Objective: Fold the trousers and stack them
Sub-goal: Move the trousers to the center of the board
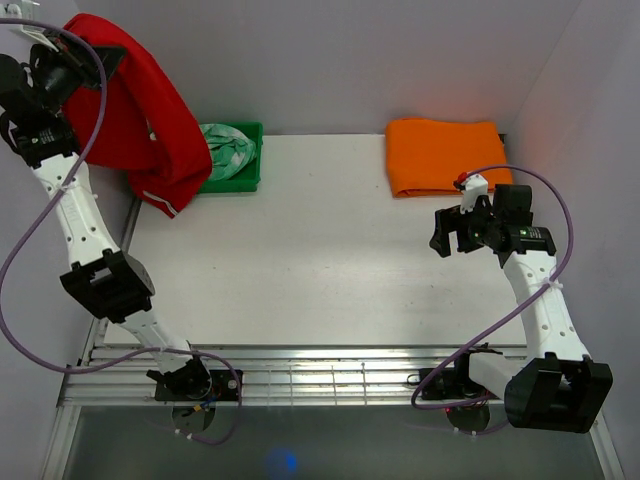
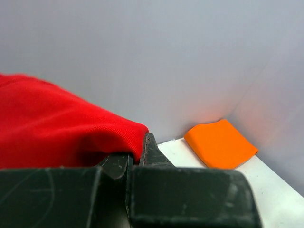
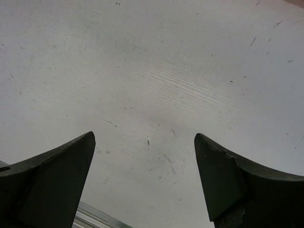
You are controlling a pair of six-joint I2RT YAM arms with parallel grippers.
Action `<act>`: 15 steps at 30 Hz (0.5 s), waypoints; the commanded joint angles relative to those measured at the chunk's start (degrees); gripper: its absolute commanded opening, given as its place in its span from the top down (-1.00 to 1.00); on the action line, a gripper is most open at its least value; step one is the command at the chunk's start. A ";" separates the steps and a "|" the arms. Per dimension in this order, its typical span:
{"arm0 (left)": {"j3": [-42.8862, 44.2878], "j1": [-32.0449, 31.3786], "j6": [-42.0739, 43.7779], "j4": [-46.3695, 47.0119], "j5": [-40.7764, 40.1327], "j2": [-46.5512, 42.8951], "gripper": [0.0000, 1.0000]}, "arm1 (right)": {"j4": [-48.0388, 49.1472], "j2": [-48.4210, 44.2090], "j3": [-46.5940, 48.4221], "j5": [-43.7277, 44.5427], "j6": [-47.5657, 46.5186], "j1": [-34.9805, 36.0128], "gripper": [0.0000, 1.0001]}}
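A: Top external view: where are the trousers (image 1: 140,110)?

B: They hang from the left gripper (image 1: 98,62), held high at the far left corner; their lower end comes down just beside the green bin (image 1: 240,183), near the left edge of the table (image 1: 320,270).

A: And the jaws?

B: The left ones are pressed together on the red cloth; the right gripper (image 1: 455,232) stands wide apart above bare table and holds nothing; the orange cloth (image 1: 443,155) lies folded at the far right.
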 commanded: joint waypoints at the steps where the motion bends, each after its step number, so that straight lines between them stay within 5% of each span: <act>1: -1.84 0.31 -0.39 5.27 1.55 -10.90 1.00 | 0.52 -0.58 2.92 -1.81 0.27 0.04 -0.80; 9: -18.89 -6.18 6.02 3.96 7.36 -26.37 1.00 | 0.51 -1.54 2.49 -8.22 -0.78 0.04 -0.80; 15: -16.10 -16.29 4.19 3.78 2.62 -27.53 1.00 | 5.34 -3.83 -1.37 -18.85 -1.31 0.04 -0.80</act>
